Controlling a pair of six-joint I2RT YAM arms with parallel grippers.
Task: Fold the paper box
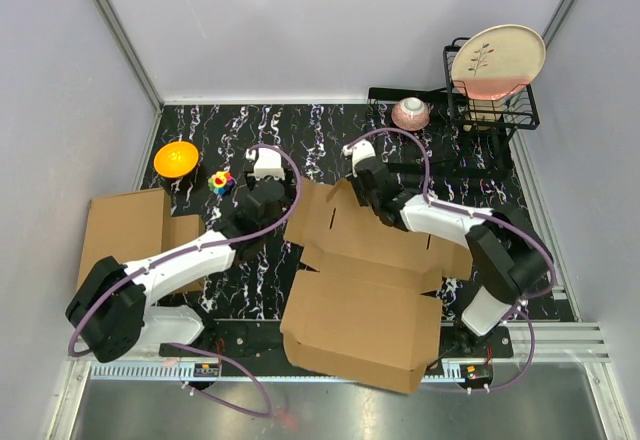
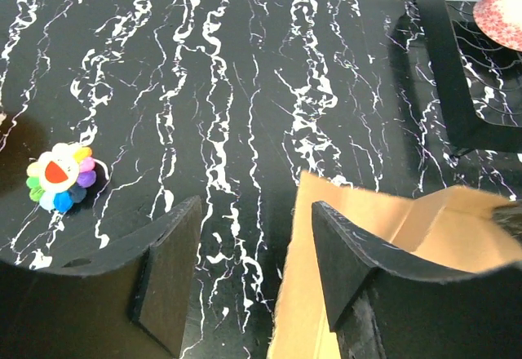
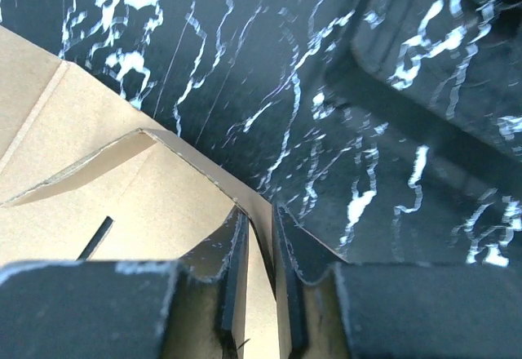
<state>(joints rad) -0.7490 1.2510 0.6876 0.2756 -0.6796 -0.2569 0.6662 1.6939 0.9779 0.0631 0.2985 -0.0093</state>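
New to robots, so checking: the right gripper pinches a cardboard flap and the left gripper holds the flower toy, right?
The left gripper holds nothing; it is open, and the flower toy lies apart on the table, as the left wrist view shows. The right gripper does pinch a flap of the paper box.

**Black desk with white veins**

The desk point(image 1: 320, 130) carries an orange bowl point(image 1: 176, 157) and a small flower toy point(image 1: 221, 181) at the far left. A cardboard stack point(image 1: 125, 228) lies at the left edge, the paper box point(image 1: 365, 305) near the middle, and a black dish rack point(image 1: 490, 110) at the far right.
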